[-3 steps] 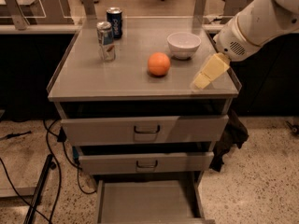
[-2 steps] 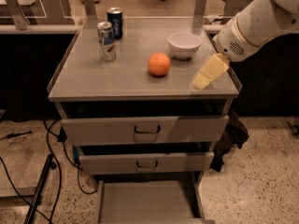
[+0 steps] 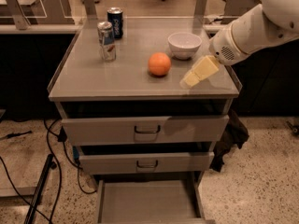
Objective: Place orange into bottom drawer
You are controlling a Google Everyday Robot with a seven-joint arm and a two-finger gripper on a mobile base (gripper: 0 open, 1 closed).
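Note:
The orange (image 3: 160, 64) sits on the grey cabinet top (image 3: 117, 73), just left of and in front of a white bowl (image 3: 184, 45). The gripper (image 3: 191, 80) is the pale yellow tip of the white arm, which comes in from the upper right. It hovers over the top's right front part, a short way right of the orange and apart from it. The bottom drawer (image 3: 149, 202) is pulled out at the foot of the cabinet, with a bare grey floor.
Two cans stand at the back left of the top: a silver one (image 3: 107, 41) and a blue one (image 3: 115, 23). The two upper drawers (image 3: 145, 129) stand slightly out. Cables (image 3: 51, 162) lie on the floor at the left. A dark bag (image 3: 229, 139) hangs at the right.

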